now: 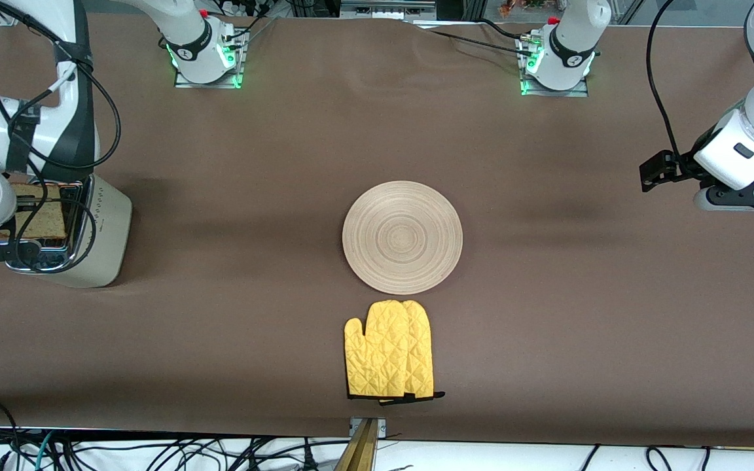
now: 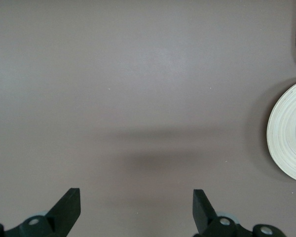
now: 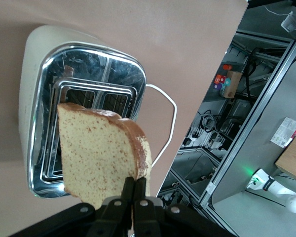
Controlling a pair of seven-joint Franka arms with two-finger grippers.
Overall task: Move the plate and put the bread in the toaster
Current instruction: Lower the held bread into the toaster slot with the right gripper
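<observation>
The bread (image 3: 101,153), a speckled slice with a darker crust, is held tilted in my shut right gripper (image 3: 136,185), just above the slots of the toaster (image 3: 84,81). In the front view the slice (image 1: 40,217) shows over the cream toaster (image 1: 99,229) at the right arm's end of the table. The wooden plate (image 1: 402,237) lies flat in the middle of the table, and its edge shows in the left wrist view (image 2: 288,133). My left gripper (image 2: 135,200) is open and empty over bare table at the left arm's end (image 1: 740,195), well away from the plate.
A yellow oven mitt (image 1: 390,350) lies just nearer the front camera than the plate, almost touching it. A thin white wire loop juts off the toaster's end toward the table edge. The brown table (image 1: 580,314) ends close beside the toaster.
</observation>
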